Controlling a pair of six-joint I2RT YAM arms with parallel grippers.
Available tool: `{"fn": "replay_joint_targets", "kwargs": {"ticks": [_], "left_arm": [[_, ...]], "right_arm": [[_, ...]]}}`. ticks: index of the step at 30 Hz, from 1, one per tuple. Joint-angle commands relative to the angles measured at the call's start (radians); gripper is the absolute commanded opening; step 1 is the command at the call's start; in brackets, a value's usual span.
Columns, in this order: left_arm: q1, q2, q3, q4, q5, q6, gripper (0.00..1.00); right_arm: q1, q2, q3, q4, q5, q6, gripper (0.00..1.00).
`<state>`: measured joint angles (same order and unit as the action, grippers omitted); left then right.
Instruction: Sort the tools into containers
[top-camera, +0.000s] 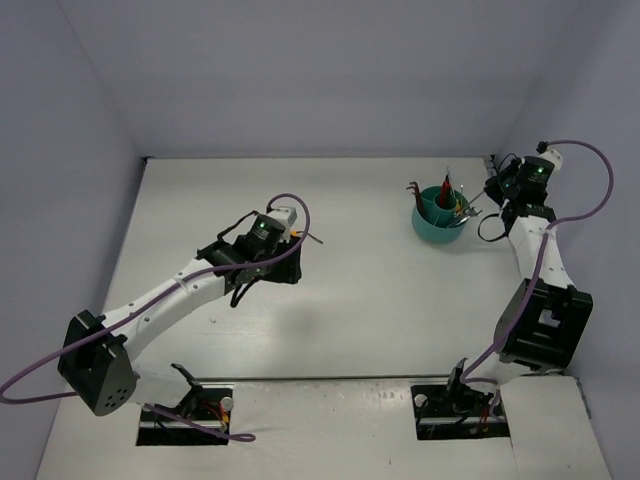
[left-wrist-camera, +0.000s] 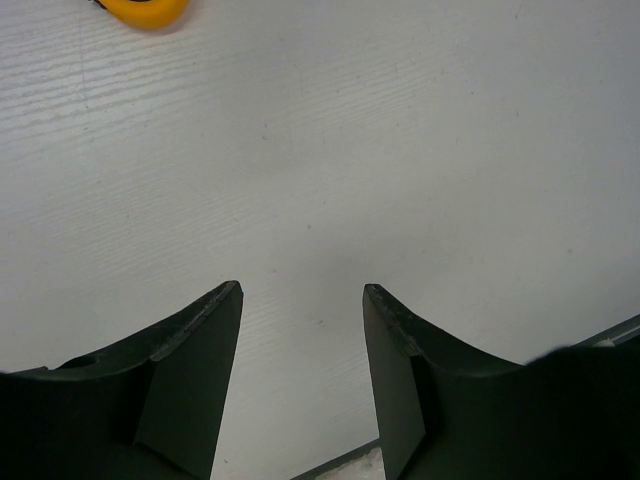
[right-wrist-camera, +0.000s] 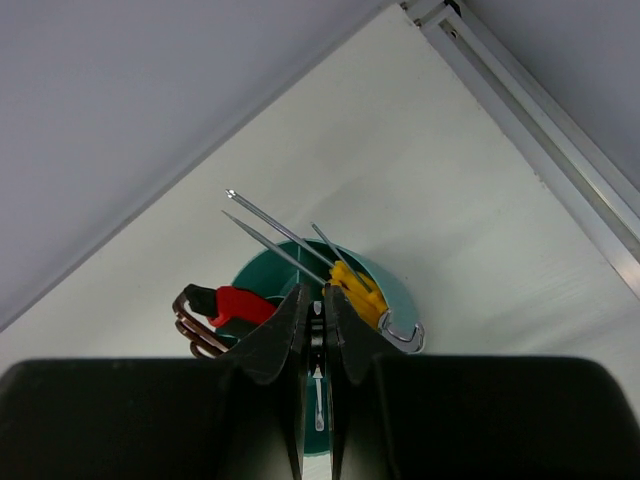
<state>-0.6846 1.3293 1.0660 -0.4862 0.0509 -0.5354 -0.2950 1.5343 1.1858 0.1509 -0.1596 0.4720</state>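
**Two white arms, black joints, purple leads**

The left arm (top-camera: 170, 295) and right arm (top-camera: 540, 255) are built alike, with slim white links between chunky black housings. A left purple cable (top-camera: 30, 388) trails along one arm and a right purple cable (top-camera: 598, 160) along the other. A small green light (top-camera: 262, 228) glows at each wrist. The left gripper (left-wrist-camera: 302, 290) and right gripper (right-wrist-camera: 317, 292) have matt black, tapering fingers (left-wrist-camera: 190, 380).

Two arms out, one gripper parted, one closed.
Left arm (top-camera: 170, 295) stretches forward and low, elbow sharply bent; left gripper (left-wrist-camera: 302, 290) points downward, jaws standing apart. Right arm (top-camera: 535, 255) rises steeply from its base and bends at the elbow; right gripper (right-wrist-camera: 318, 300) has its jaws pressed together.
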Motion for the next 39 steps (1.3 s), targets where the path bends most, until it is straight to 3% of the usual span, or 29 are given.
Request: {"fn": "replay_joint_targets", "kwargs": {"ticks": [1,18,28,39], "left_arm": [[0.017,-0.032,0.008,0.014,-0.008,0.000,0.48],[0.025,-0.017,-0.003,0.012,0.001,-0.006,0.48],[0.025,-0.016,-0.011,0.011,0.000,-0.015,0.48],[0.025,-0.004,-0.007,0.008,0.008,-0.015,0.48]], "right_arm": [[0.004,0.009,-0.007,0.100,0.023,0.023,0.00],[0.022,0.105,-0.106,0.286,0.033,0.011,0.00],[0.026,0.199,-0.032,0.319,-0.015,-0.106,0.00],[0.024,0.324,0.133,0.332,-0.180,-0.222,0.00]]}}
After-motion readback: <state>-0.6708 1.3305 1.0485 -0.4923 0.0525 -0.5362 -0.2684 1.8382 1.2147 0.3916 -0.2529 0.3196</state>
